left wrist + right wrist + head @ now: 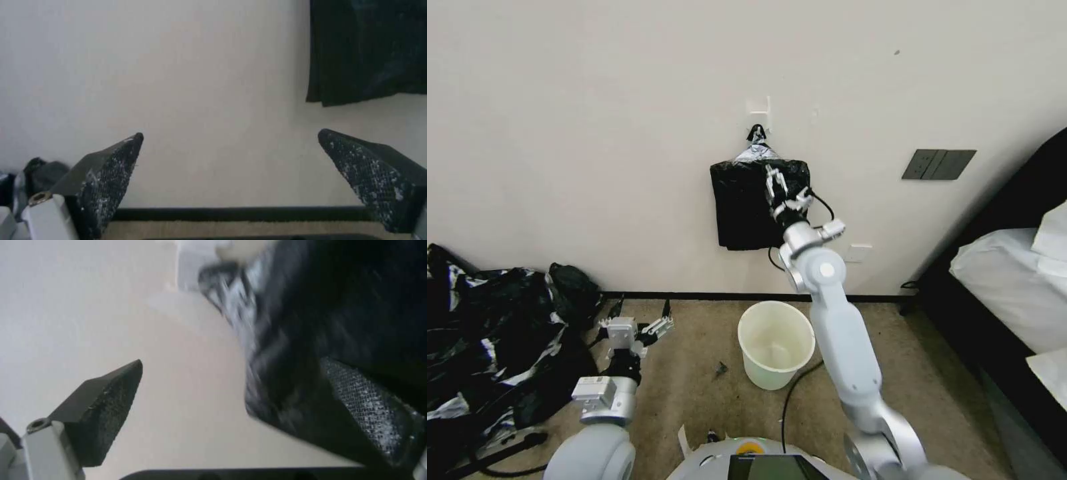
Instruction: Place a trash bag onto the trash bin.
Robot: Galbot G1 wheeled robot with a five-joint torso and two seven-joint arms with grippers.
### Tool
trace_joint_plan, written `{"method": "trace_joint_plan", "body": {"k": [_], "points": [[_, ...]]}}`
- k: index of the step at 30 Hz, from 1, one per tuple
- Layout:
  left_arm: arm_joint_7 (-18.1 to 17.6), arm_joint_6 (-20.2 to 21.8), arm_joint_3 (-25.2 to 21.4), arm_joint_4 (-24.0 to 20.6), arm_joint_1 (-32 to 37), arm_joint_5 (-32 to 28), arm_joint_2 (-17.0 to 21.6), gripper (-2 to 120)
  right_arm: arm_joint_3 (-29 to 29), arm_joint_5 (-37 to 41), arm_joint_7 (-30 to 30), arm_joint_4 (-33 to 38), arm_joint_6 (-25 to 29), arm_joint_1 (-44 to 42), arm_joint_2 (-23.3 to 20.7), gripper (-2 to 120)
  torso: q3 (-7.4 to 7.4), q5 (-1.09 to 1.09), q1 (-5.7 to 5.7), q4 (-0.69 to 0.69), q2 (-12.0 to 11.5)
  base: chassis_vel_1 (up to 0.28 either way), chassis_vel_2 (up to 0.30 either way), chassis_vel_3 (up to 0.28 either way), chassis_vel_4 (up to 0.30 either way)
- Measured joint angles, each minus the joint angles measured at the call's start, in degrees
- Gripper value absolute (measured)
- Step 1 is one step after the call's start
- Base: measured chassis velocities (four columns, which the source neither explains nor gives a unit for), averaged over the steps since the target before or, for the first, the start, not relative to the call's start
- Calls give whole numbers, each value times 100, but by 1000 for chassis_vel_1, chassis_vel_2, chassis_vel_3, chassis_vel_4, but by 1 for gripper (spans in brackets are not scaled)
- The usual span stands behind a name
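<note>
Against the wall, seen from the head camera, the right gripper (775, 185) is raised in front of the flat black bundle (747, 207) hanging from a hook (757, 133), its fingers spread and nothing held, while the trash bin (776, 343) stands unlined on the carpet (694, 373) just below; the left gripper (642, 317) waits low and wide apart near a big heap of black plastic (487, 333) at the left; from the left wrist, the two pads (111, 180) stand far apart facing bare wall, the bundle's lower corner (365, 50) off to one side; from the right wrist, one pad (106, 406) is clear against the wall and the other lies over the black plastic (333, 323), apparently astride its edge, though contact cannot be told; judging by this, the step is reaching to draw one trash bag from the bundle, and the next move calls for closing on a single thin layer and pulling it free without dragging the bundle off the hook
</note>
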Motion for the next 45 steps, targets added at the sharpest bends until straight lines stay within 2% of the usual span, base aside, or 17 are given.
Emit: {"method": "trace_joint_plan", "body": {"k": [13, 24, 28, 37, 39, 42, 44, 45], "points": [[27, -294, 9, 5, 321, 401, -212, 100, 96, -140, 101, -884, 86, 832, 282, 99, 0, 1, 0, 0, 0, 0, 0, 0, 0], [64, -282, 12, 6, 271, 437, -221, 100, 7, -141, 276, -900, 98, 834, 336, 97, -1, 1, 0, 0, 0, 0, 0, 0, 0], [142, -286, 42, 7, 288, 533, -306, 100, 6, -150, 278, -998, 97, 973, 461, 87, -1, 1, -1, 1, 0, 0, 0, 0, 0], [158, -384, 43, 7, 311, 552, -331, 100, 58, -263, 279, -1154, 101, 1091, 432, 81, 0, 1, -1, 0, 1, 0, 0, 0, 0], [159, -400, 54, 7, 308, 562, -350, 100, 85, -266, 279, -1155, 101, 1115, 421, 73, -1, 1, -1, 0, 1, 0, 0, 0, 0], [160, -404, 68, 7, 312, 573, -358, 100, 92, -265, 281, -1156, 101, 1126, 422, 70, -1, 2, -1, 0, 1, 0, 0, 0, 0], [171, -422, 98, 7, 322, 617, -376, 100, 82, -262, 282, -1203, 100, 1156, 452, 63, 0, 1, -1, 0, 1, 0, 0, 0, 0], [171, -422, 98, 7, 322, 617, -376, 100, 82, -262, 282, -1203, 100, 1156, 452, 63, 0, 1, -1, 0, 1, 0, 0, 0, 0]]}}
